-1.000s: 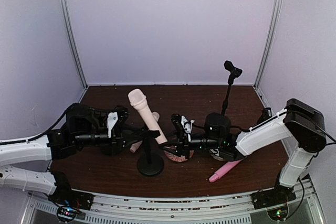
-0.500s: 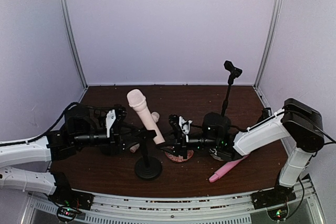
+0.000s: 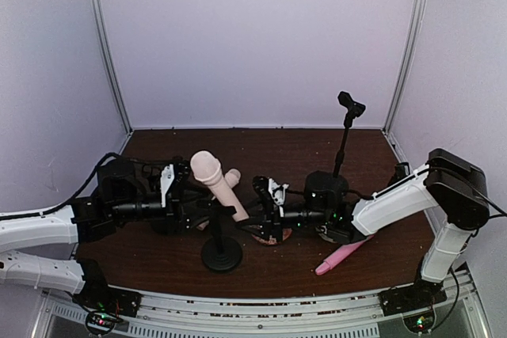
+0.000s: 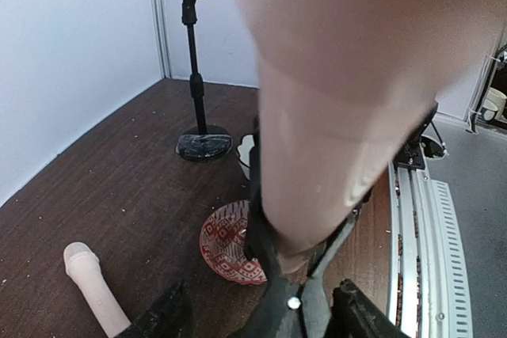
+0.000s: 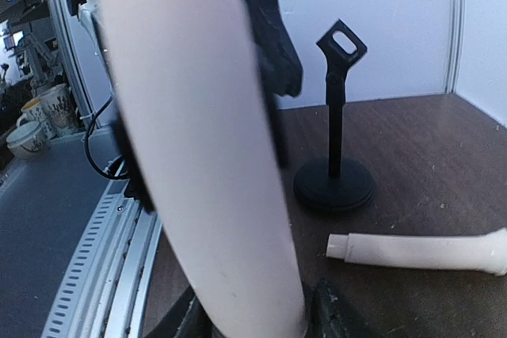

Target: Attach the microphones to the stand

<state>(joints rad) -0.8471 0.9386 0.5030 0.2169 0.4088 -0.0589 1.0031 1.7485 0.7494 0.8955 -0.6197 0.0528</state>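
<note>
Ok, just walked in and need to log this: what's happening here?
Both arms meet at the near stand. A cream microphone sits tilted on top of it, with the right pincer apparently gripping its lower end and the left pincer beside the stand's top. A pink microphone lies nearby; the rear stand is empty.

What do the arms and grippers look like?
The left arm and the right arm have white links and black joints. The left gripper and the right gripper are black, each with a white part. A black cable loops behind the left arm; green lights dot the right arm.
</note>
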